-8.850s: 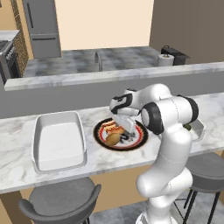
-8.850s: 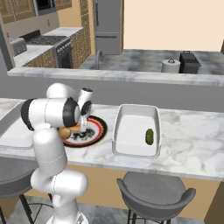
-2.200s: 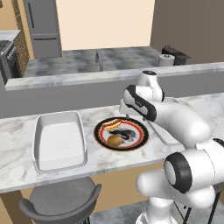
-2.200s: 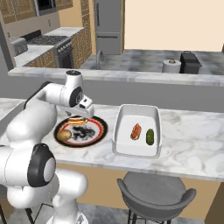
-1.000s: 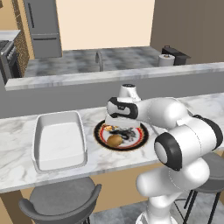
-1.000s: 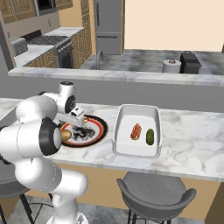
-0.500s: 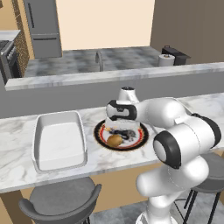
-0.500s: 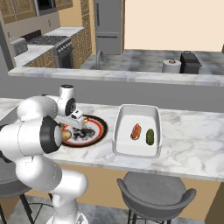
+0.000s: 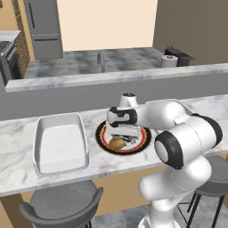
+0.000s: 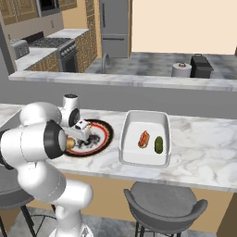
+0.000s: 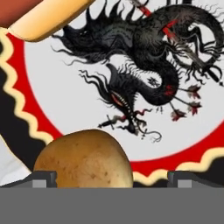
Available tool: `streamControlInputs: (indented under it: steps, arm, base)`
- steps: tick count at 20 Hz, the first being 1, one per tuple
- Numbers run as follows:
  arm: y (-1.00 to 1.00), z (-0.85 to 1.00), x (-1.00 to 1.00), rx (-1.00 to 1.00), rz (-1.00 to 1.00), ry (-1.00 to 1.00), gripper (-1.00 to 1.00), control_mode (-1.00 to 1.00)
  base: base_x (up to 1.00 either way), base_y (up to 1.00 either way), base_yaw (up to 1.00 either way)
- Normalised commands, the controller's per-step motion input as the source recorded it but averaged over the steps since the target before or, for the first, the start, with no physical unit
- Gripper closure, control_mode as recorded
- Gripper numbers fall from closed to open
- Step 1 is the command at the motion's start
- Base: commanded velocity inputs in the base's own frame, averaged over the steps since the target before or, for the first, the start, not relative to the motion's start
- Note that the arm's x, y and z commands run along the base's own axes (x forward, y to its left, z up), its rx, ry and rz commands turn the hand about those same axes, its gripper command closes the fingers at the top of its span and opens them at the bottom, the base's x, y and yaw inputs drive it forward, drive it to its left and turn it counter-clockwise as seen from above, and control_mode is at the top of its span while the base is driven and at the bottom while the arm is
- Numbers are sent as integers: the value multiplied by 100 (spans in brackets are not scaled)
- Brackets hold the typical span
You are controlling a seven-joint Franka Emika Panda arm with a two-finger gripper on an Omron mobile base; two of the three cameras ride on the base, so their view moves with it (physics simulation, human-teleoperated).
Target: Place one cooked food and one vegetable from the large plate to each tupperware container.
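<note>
since half a second ago we have dropped our gripper (image 9: 119, 139) lower onto the large plate (image 9: 143, 135), jaws wide apart around the potato (image 11: 85, 159); we should centre it before closing, clear of the hot dog (image 11: 39, 17).

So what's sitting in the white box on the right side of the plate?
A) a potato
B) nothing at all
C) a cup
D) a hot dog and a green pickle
D: in the right base view that white box holds a hot dog and a small green vegetable side by side.
</note>
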Motion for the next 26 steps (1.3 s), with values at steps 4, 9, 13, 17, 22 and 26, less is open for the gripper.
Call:
streamControlInputs:
  steps: [4, 9, 13, 17, 22, 26]
  arm:
    - [4, -2, 0, 1, 0, 0, -100, -100]
    - [6, 0, 0, 1, 0, 0, -100, -100]
    - [0, 0, 0, 2, 0, 0, -100, -100]
    - [0, 0, 0, 2, 0, 0, -100, -100]
    - [0, 10, 0, 2, 0, -3, -100, -100]
    - [0, 22, 0, 1, 1, -6, -100, -100]
  base:
    - [0, 0, 0]
    - [0, 0, 0]
    - [0, 0, 0]
    - [0, 0, 0]
    - [0, 0, 0]
    - [0, 0, 0]
